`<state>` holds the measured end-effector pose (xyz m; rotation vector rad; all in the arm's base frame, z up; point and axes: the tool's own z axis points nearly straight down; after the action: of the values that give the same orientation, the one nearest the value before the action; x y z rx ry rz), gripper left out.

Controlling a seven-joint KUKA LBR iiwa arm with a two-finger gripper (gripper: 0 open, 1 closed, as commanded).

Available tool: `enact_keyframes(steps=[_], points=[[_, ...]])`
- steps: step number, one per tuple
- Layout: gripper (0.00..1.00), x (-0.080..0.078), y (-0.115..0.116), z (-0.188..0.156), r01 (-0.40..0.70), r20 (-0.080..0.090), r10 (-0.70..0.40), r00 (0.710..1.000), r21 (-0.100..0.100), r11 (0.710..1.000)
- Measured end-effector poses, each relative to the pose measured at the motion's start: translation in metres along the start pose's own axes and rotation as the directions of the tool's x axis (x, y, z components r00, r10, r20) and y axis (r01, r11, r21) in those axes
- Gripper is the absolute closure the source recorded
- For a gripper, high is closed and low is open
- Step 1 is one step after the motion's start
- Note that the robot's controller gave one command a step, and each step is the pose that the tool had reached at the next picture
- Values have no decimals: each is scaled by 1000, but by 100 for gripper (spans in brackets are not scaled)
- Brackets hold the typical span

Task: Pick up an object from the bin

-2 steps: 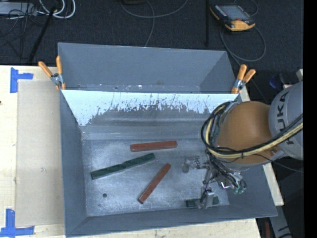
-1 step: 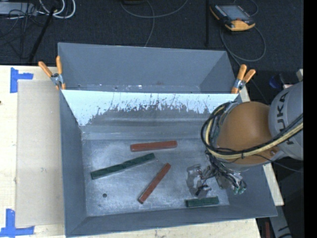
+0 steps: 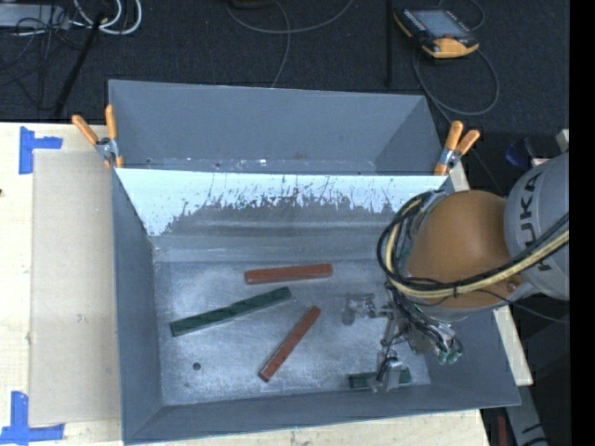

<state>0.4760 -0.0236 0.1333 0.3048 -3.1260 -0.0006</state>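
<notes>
My gripper [image 3: 364, 346] hangs low over the right part of the bin floor. It is open: one fingertip [image 3: 352, 310] points toward the back and the other [image 3: 373, 380] sits near the front wall, with nothing between them. A reddish-brown bar [image 3: 289, 343] lies on a slant just left of the gripper, apart from it. Behind that, a second reddish-brown bar [image 3: 288, 273] lies almost level near the back of the floor. A dark green bar [image 3: 230, 310] lies at a slight tilt farther left.
The arm with its orange cover and looped cables reaches in over the bin's right wall. A small dark speck [image 3: 197, 367] lies on the floor at the front left. The sloped walls stand close around the gripper on the right and front.
</notes>
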Motion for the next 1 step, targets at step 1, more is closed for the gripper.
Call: enact_keyframes(steps=[1], points=[[0, -2, -8, 61, 113, 27, -114, 993, 8, 994]])
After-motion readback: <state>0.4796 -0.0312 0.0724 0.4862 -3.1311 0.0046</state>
